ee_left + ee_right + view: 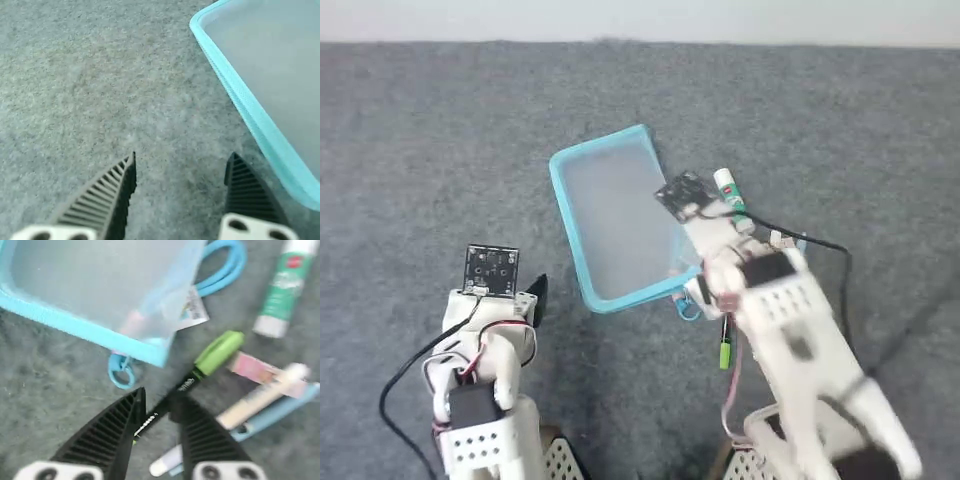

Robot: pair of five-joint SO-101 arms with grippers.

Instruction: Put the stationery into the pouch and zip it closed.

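The translucent pouch (615, 220) with a turquoise rim lies in the middle of the grey mat; its corner and zip ring (121, 375) show in the right wrist view. My right gripper (156, 401) is just off that corner, slightly open above a black pen with a green cap (216, 351), which lies on the mat. The same pen (725, 348) pokes out under the right arm. A green-and-white glue stick (282, 290) lies beyond it. My left gripper (182, 160) is open over bare mat, beside the pouch's edge (240, 95).
Near the pen lie a pink piece (252, 370), a cream stick (260, 397) and a light blue item (282, 412). A blue loop (225, 270) and a paper tag (195, 310) hang off the pouch. The glue stick (728, 188) lies right of the pouch.
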